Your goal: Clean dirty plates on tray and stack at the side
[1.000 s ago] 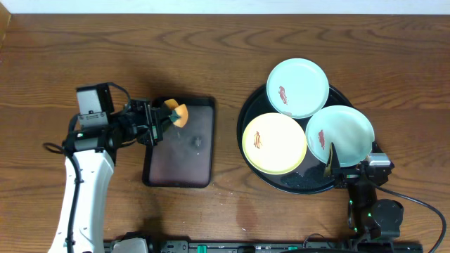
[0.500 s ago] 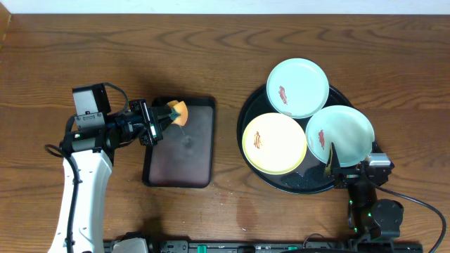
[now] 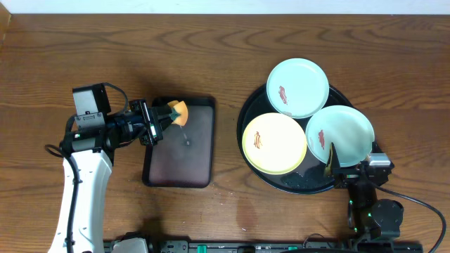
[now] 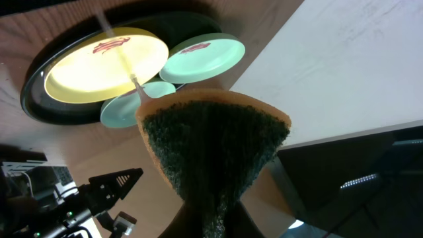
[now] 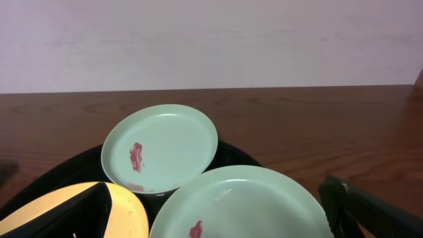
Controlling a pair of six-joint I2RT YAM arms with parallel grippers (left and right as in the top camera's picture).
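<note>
- Pinching an orange sponge (image 4: pixel 215 142), dark green scrub face outward, in the pressed-together jaws of the left gripper (image 3: pixel 160 123), and hovering over the middle of the far edge of the rectangular black tray (image 3: pixel 179 161).
- Holding the right gripper (image 3: pixel 332 163) spread wide and empty at the near rim of the round black tray (image 3: pixel 281 184), just beside the nearer mint plate (image 3: pixel 340 135).
- Finding all three plates on the round tray: the yellow plate (image 3: pixel 274 143) to the left and the farther mint plate (image 3: pixel 297 87) overhanging the far rim, each carrying a red-brown smear; nothing stacked at the side yet.
- Judging the step in hand as letting the squeezed sponge drip over the rectangular tray, and the next as carrying it across to a plate: clearing the raised rim, coming down with the scrub face flat on the smear, and wiping lightly so as not to slide the plate.
- Probably worth steadying the chosen plate with the free gripper first.
- Overlapping at the edges, so hard to tell which plate is lying on top.
- Hiding the left fingers behind the sponge in the left wrist view.
- Cutting off the yellow plate and the nearer mint plate at the bottom of the right wrist view.
- Failing to make out a small pale speck (image 3: pixel 187 143) on the rectangular tray.
</note>
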